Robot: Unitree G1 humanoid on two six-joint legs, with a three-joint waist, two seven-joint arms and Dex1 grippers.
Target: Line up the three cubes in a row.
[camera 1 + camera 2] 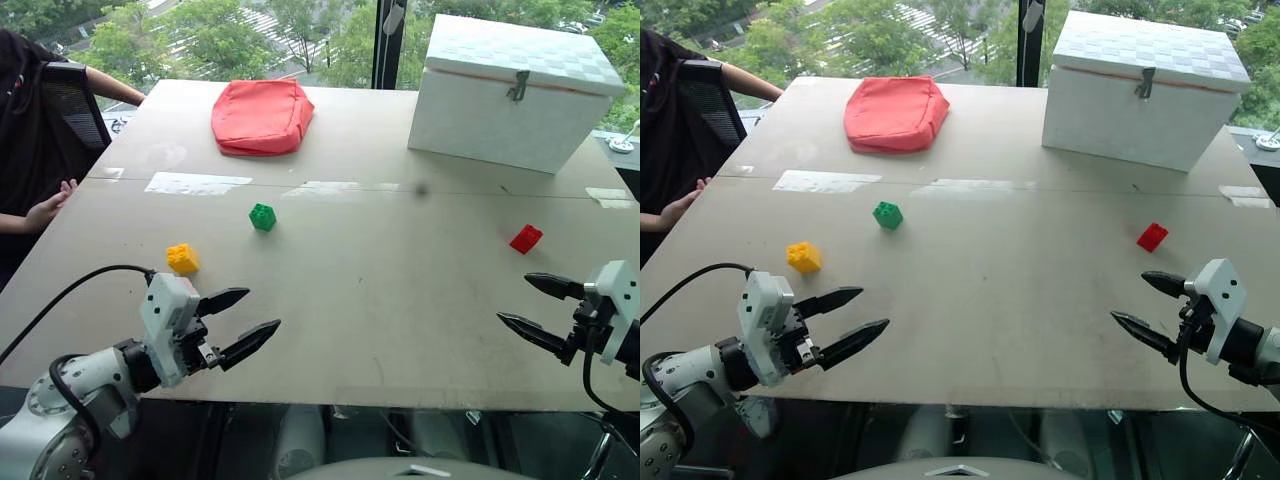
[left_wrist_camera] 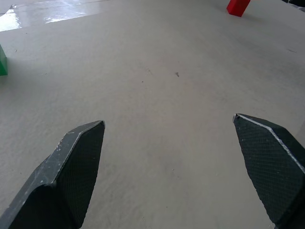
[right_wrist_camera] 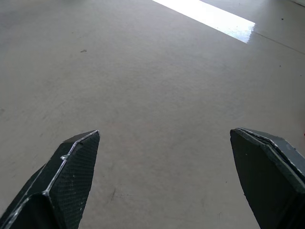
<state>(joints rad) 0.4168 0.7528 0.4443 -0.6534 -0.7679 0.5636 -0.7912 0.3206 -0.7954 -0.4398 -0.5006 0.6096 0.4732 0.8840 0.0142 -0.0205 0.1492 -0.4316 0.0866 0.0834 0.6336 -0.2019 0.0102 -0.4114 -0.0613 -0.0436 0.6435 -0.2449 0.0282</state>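
Note:
Three studded cubes lie scattered on the grey table [image 1: 380, 300]. The green cube [image 1: 262, 216] sits near the middle-left, the yellow cube [image 1: 182, 259] nearer and further left, the red cube [image 1: 525, 238] far to the right. My left gripper [image 1: 247, 317] hovers open over the near left edge, just right of and nearer than the yellow cube, holding nothing. Over the near right edge, below the red cube, my right gripper [image 1: 526, 302] stands open and empty. In the left wrist view the red cube [image 2: 237, 6] and an edge of the green cube [image 2: 2, 60] show beyond the fingers [image 2: 76, 162].
A red cushion-like pouch [image 1: 261, 115] lies at the back left and a large white box [image 1: 513, 88] with a latch stands at the back right. A person's hand [image 1: 48, 208] rests at the table's left edge beside a dark chair. Tape strips cross the table's middle.

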